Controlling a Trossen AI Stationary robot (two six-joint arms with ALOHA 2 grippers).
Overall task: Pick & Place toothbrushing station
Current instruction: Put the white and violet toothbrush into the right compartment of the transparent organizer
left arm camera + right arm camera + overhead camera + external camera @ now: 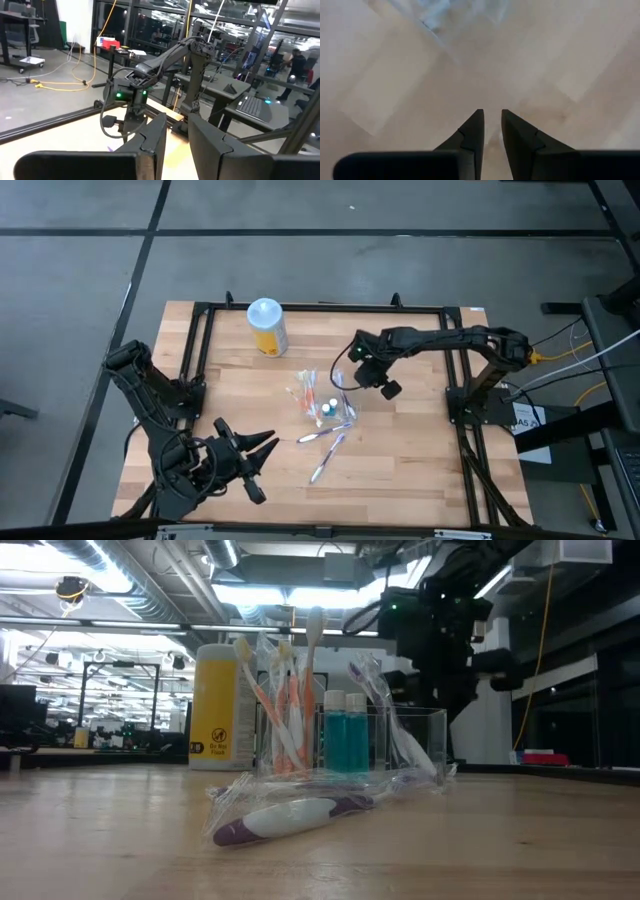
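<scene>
We held the right gripper (389, 389) just beside the clear holder (322, 402) mid-tabletop (420, 460), fingers narrowly parted and empty; we judged a slow, centred approach onto a wrapped toothbrush (327, 458) best.

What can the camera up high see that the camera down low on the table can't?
Only the high view shows both arms whole: the left end effector waiting at the near left corner, the right end effector above the wood beside the clear holder, and two toothbrushes lying flat on the table.

The low view shows toothbrushes standing upright, two teal bottles in the holder, and the room behind.

Both show the yellow bottle and a purple-and-white wrapped toothbrush.
</scene>
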